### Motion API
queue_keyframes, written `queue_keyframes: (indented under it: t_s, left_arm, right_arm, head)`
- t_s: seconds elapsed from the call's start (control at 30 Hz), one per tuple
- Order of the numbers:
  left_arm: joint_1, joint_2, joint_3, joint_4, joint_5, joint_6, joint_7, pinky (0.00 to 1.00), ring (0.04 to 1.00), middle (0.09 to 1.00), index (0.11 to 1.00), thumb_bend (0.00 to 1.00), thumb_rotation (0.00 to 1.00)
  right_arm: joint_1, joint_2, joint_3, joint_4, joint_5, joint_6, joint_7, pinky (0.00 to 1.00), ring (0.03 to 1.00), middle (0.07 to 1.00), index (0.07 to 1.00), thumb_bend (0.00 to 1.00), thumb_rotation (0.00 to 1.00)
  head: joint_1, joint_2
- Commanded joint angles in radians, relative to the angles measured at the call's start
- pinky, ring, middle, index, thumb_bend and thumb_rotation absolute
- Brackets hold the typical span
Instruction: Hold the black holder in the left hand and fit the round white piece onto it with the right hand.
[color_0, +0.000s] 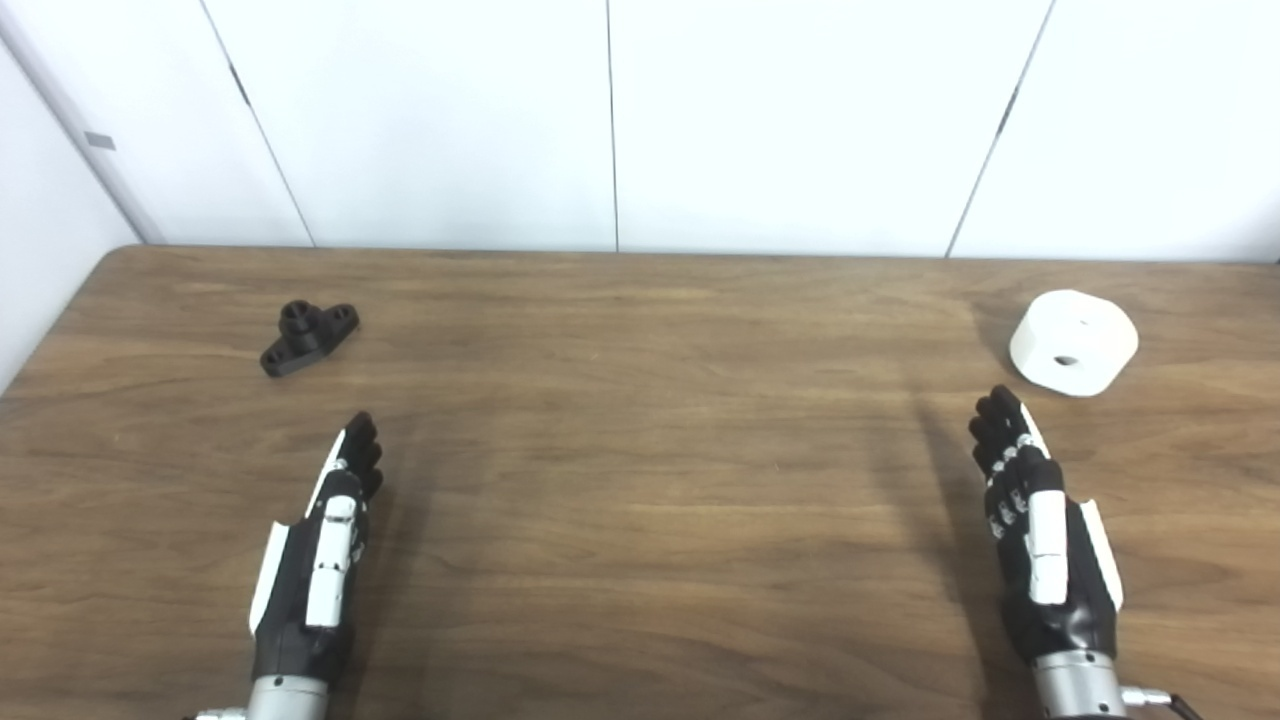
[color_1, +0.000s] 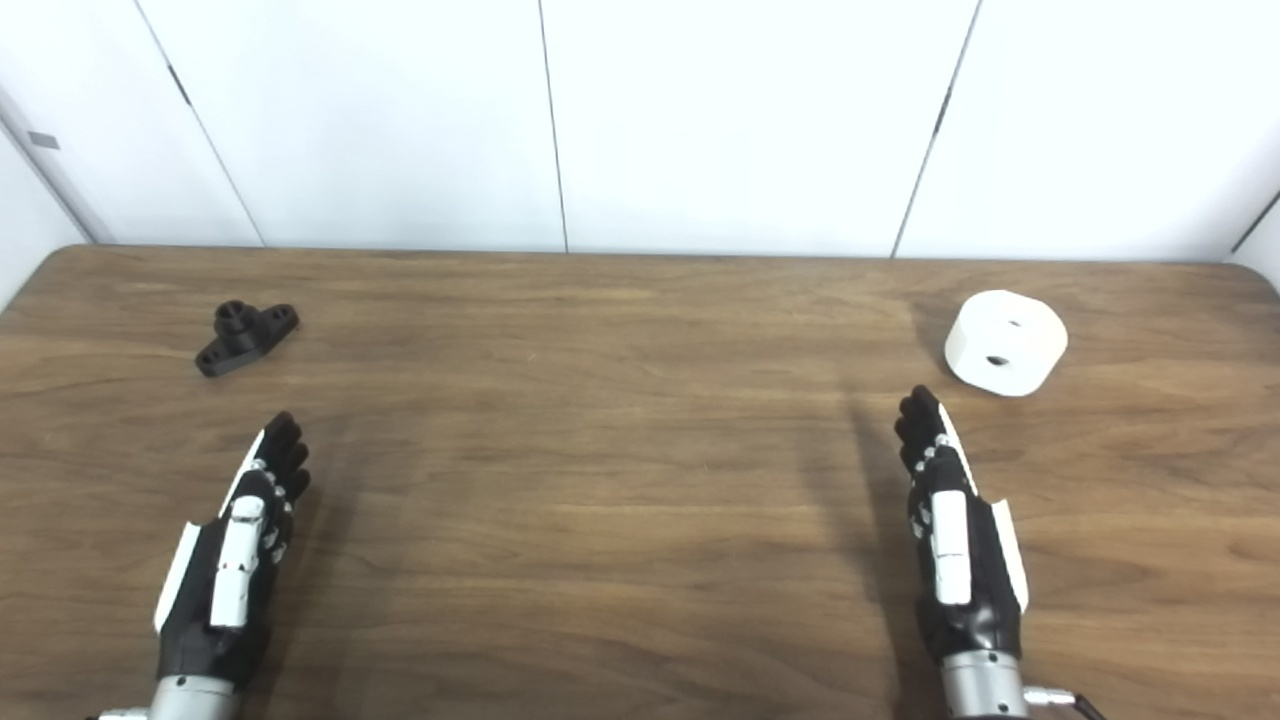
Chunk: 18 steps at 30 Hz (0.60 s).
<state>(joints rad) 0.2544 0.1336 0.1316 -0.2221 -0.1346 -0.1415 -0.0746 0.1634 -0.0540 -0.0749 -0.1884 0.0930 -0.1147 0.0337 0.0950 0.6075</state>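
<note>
The black holder (color_0: 309, 336) lies on the wooden table (color_0: 640, 480) at the far left, a small flat bracket with a short upright stub. The round white piece (color_0: 1074, 342), a thick disc with a hole in its middle, rests at the far right. My left hand (color_0: 320, 550) hovers near the front left, fingers stretched out and empty, well short of the holder. My right hand (color_0: 1035, 530) is at the front right, also open with straight fingers, its tips a short way before the white piece and slightly to its left.
White wall panels (color_0: 610, 120) stand directly behind the table's back edge. The table's left edge runs diagonally close to the holder. Bare wood lies between the two hands.
</note>
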Motion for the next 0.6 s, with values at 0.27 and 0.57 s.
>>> queue_keyframes:
  t_s: [0.27, 0.57]
  left_arm:
    - [0.022, -0.032, -0.017, 0.008, 0.006, -0.030, 0.009, 1.00, 1.000, 1.000, 0.985, 0.29, 0.95]
    - [0.014, -0.058, -0.038, 0.070, 0.073, -0.089, 0.039, 1.00, 0.998, 0.997, 0.978, 0.32, 0.93]
  right_arm:
    - [0.052, -0.016, -0.010, 0.064, 0.007, -0.031, 0.011, 1.00, 0.973, 0.964, 0.962, 0.57, 1.00]
    - [0.032, -0.036, -0.022, 0.143, 0.034, -0.079, 0.029, 1.00, 0.998, 0.986, 0.976, 0.60, 1.00]
  head:
    - [0.089, -0.049]
    - [0.201, -0.152]
